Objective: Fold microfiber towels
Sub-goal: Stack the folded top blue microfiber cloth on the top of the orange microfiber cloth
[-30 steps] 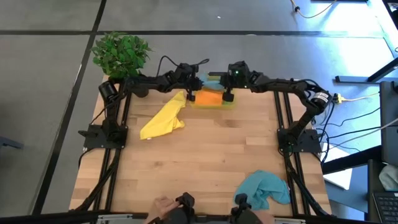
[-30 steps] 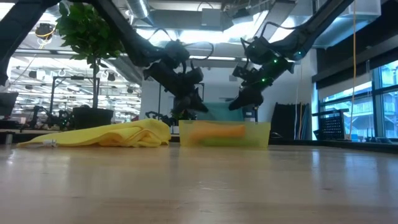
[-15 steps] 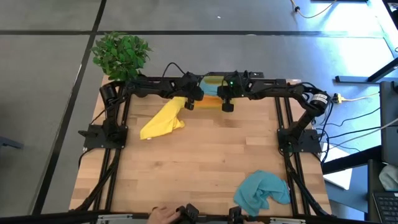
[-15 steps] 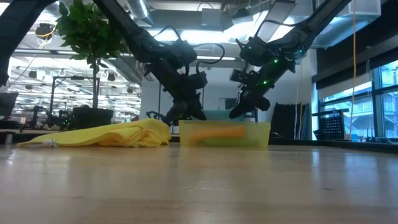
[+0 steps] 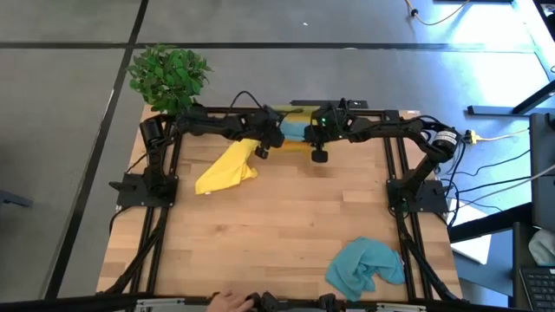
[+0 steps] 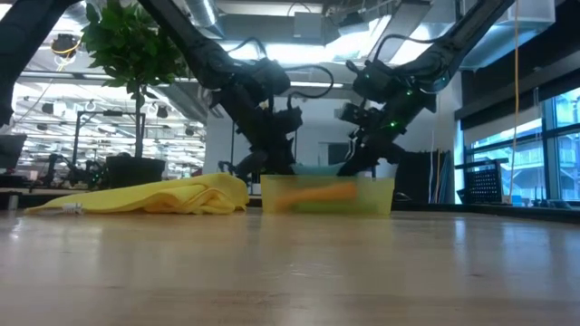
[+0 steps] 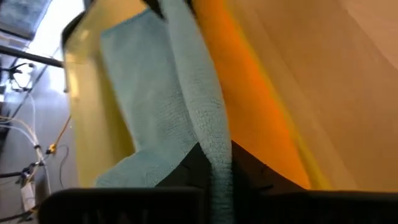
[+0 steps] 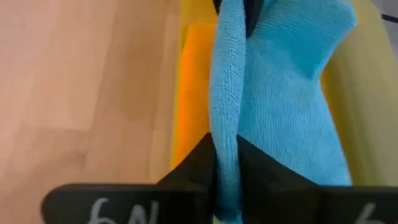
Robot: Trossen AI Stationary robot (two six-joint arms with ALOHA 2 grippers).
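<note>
Currently both grippers pinch one edge of the teal towel over the yellow bin at the table's far edge: left gripper, right gripper. Advice: release together, keeping the fold flat on the orange towel.

The two arms were matte black, jointed, trailing looped black cables; a green light glowed on the right arm.
</note>
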